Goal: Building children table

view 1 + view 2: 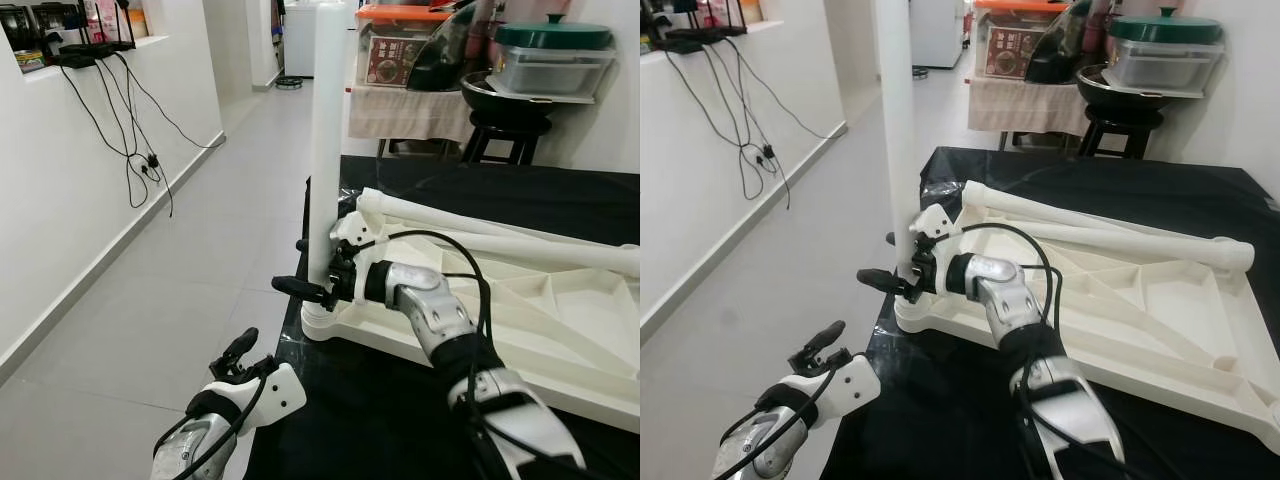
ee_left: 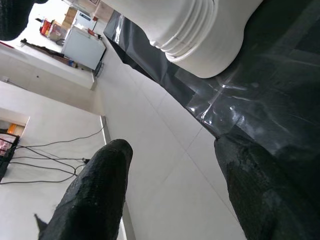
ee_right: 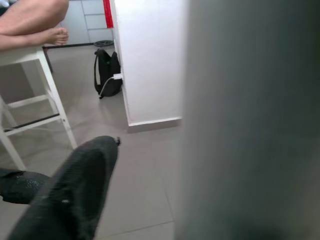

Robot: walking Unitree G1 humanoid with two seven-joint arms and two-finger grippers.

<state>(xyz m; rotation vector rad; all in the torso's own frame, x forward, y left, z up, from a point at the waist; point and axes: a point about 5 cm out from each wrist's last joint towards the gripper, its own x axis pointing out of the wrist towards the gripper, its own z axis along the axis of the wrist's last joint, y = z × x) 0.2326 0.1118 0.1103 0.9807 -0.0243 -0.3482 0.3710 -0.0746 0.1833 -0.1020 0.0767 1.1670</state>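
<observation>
A white children's table top [image 1: 560,310] lies upside down on a black-covered surface [image 1: 380,420]. One white leg [image 1: 327,130] stands upright in the socket at its near left corner. My right gripper [image 1: 290,266] is low on this leg, one black finger [image 1: 300,290] in front of it and one behind, open around it. Two more white legs [image 1: 480,225] lie loose across the top. My left gripper [image 1: 236,355] hangs open beyond the surface's left edge, below that corner, with nothing between its fingers [image 2: 95,195]. The threaded leg base [image 2: 190,30] is in the left wrist view.
Grey tiled floor [image 1: 180,300] runs along a white wall with hanging cables [image 1: 135,150] on the left. A dark stool [image 1: 505,135] with pots and containers stands behind the surface. The right wrist view has a white stool [image 3: 30,100], a person's foot [image 3: 55,35] and a black bag [image 3: 107,72].
</observation>
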